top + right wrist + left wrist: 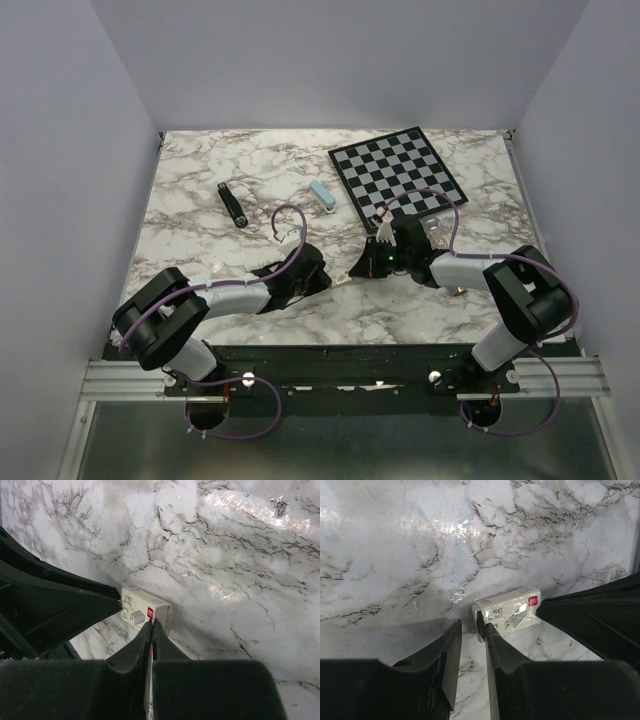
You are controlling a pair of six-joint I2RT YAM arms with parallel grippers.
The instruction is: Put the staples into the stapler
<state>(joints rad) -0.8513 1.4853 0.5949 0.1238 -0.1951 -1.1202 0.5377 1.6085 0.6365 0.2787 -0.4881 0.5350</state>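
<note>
We'd call the tabletop [395,555] under the left gripper [472,630] polished marble, or a print of it: smooth and glossy enough to throw glare. Its fingers [445,670] look like dull black plastic (a bit scuffed, we'd say). The little box [512,611] right at their tips is matt cream card with a printed red label. At the right gripper [152,625] we see the same card and the same sheen.

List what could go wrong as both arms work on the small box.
The left jaws show a gap beside the box end, so it may slip out. The right jaws pinch only its thin edge; pulling could tear it. Both jaws sit very close and could collide.
</note>
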